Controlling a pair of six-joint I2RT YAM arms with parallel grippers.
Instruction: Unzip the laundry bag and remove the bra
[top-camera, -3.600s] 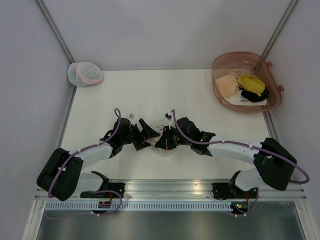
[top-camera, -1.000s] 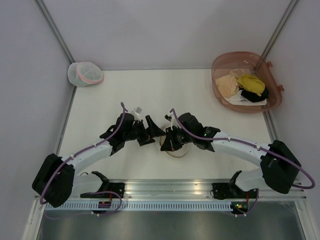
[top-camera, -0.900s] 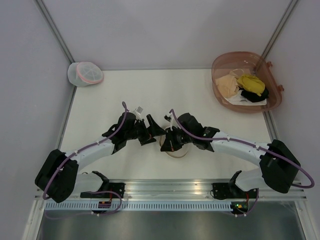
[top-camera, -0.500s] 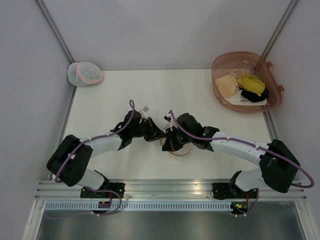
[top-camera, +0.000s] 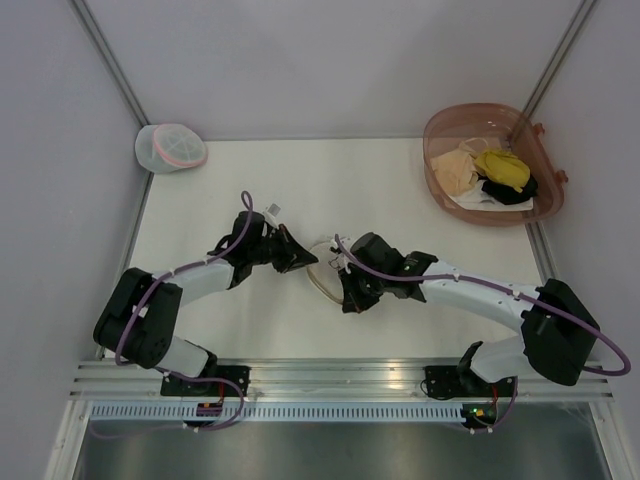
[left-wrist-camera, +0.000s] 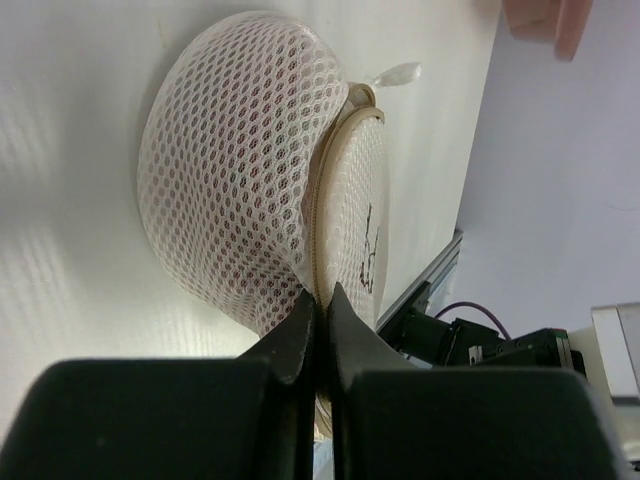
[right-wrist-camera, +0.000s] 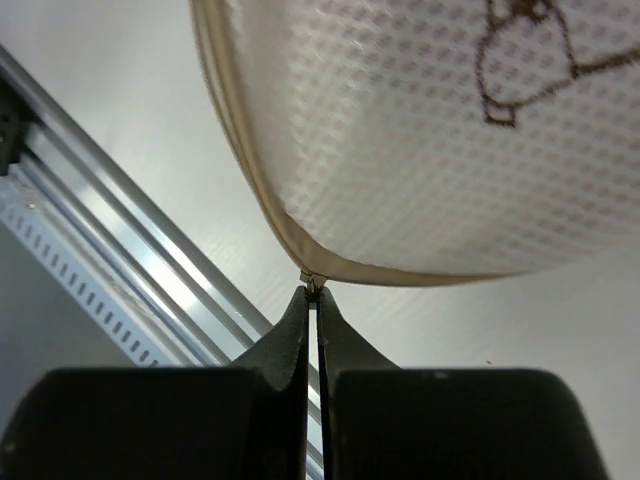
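Laundry bag lies mid-table between both arms. Left wrist view: left gripper pinched on its zip seam. Right wrist view: right gripper clamped on zipper pull. Table open toward far edge.

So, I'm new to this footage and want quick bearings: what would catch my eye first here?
The two arms meet mid-table at the cream mesh laundry bag. The left gripper pinches its seam, and the right gripper is shut on the small zipper pull. After that comes the pink tub in the far right corner, holding a yellow garment.
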